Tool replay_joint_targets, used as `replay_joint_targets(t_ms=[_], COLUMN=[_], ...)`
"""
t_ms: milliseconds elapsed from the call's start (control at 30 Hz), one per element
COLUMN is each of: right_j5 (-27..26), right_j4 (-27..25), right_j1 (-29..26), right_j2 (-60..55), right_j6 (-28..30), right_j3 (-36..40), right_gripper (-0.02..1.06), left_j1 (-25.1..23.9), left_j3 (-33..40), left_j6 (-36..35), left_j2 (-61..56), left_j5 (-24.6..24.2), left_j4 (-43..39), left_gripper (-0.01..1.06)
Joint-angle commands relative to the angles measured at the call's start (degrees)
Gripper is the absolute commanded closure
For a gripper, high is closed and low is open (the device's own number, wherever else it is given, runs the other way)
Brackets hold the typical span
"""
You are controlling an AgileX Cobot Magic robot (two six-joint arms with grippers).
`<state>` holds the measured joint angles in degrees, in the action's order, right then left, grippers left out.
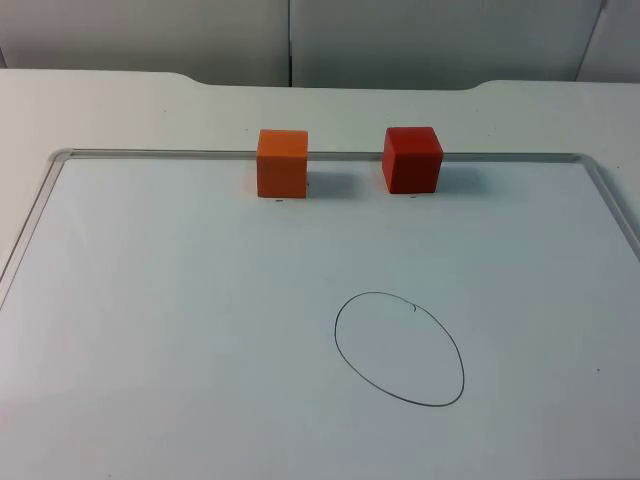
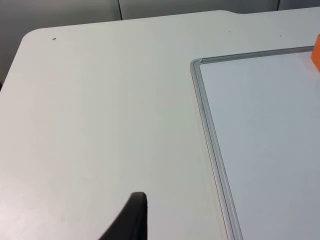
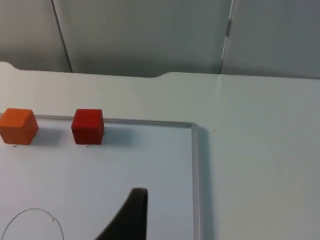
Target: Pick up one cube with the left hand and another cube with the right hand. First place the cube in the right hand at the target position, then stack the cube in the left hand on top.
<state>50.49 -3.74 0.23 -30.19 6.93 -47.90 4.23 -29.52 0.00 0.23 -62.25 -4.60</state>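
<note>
An orange cube (image 1: 282,163) and a red cube (image 1: 411,159) stand side by side at the far edge of the whiteboard (image 1: 150,330), a small gap between them. Nearer the front, a hand-drawn oval (image 1: 399,348) marks the board. My left gripper (image 2: 132,220) hovers over bare table outside the board's far left corner (image 2: 197,64); a sliver of the orange cube (image 2: 316,52) shows beyond it. My right gripper (image 3: 131,215) hangs above the board near its right frame (image 3: 196,175), well short of the red cube (image 3: 88,126) and the orange cube (image 3: 18,126).
The whiteboard has a thin grey metal frame (image 1: 330,154) that rises slightly from the white table (image 1: 120,110). A grey partition wall (image 1: 300,40) closes off the back. The table's far edge has rounded cut-outs.
</note>
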Motion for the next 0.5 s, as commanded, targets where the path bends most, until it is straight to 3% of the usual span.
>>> replay_joint_targets(t_ms=[0,133,300,467], right_j5=[-0.96,1.15,8.99,9.55], right_j4=[-1.46,-4.06,-4.98,-4.89], right_j1=[-0.43,-0.43,-0.10,4.82], right_j2=[-6.63,-18.03,-37.79,-52.46], right_j6=[1.03,1.64,0.51,-1.19], right_j3=[-3.30,-9.93,-23.53,-33.72], right_gripper=[0.01,0.02,0.09,0.09], left_j1=[-0.11,-0.11,-0.11,-0.11], left_j3=[0.15,0.15,0.15,0.15], left_j6=[0.00,0.00,0.00,0.00], left_j2=[-0.23,-0.23,-0.23,-0.23], left_j5=[0.47,0.58,0.58,0.58], left_j4=[-0.13,-0.13,-0.13,-0.13], left_gripper=[0.00,0.00,0.00,0.00])
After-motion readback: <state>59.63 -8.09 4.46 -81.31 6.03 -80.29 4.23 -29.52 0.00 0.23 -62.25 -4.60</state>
